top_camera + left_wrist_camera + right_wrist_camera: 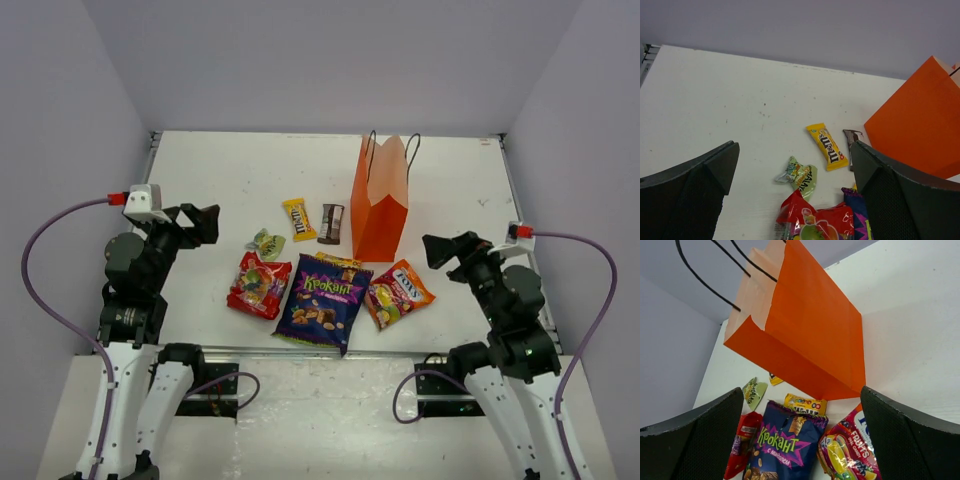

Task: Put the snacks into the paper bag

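The paper bag (381,205) is stood upright on the desk (220,170); the snacks (259,284) are laid left of and before it, the purple nut bag (323,303) nearest the arms; left tool (197,222) and right tool (450,248) are held wide open, nothing gripped.

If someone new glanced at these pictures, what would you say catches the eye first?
The bright orange paper bag stands upright mid-table, handles up. In front of it lies the large purple nut bag, with a red bag on its left and an orange packet on its right.
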### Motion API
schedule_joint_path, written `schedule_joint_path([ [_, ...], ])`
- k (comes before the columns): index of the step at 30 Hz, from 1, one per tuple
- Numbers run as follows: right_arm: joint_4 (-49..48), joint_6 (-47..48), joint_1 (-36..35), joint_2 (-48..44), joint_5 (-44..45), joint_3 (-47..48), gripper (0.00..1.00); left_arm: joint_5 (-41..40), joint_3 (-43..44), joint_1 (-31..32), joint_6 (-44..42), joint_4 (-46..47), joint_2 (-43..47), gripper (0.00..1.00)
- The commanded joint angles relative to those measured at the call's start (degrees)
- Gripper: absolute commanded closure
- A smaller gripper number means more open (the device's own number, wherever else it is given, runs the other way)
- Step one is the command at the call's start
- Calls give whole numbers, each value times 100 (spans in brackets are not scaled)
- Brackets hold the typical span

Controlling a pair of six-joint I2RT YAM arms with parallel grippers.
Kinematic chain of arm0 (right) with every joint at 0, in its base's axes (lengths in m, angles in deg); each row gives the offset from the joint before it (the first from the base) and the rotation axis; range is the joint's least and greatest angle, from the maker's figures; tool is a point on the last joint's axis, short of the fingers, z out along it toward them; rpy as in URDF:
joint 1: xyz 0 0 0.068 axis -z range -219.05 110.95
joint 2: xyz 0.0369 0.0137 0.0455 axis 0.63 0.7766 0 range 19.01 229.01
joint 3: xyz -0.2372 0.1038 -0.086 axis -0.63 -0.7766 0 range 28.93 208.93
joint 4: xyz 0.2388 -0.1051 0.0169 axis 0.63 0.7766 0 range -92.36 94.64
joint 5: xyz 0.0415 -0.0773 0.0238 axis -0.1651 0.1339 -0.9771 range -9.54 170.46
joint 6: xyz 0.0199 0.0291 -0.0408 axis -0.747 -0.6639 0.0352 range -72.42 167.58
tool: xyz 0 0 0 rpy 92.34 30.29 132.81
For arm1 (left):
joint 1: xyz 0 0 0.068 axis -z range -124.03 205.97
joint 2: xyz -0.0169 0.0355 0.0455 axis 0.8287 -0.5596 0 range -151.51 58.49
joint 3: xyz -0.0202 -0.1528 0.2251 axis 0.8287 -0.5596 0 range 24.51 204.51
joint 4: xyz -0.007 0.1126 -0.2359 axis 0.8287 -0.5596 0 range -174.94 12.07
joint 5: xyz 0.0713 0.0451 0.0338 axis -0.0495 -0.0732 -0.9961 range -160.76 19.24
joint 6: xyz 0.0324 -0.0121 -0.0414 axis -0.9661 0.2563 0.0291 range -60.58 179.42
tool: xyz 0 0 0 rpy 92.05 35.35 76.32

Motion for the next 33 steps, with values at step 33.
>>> schedule_joint_path([
  [33,1255,-2341,-2,1320,-535,-1884,1,143,38,27,2,53,-31,0],
])
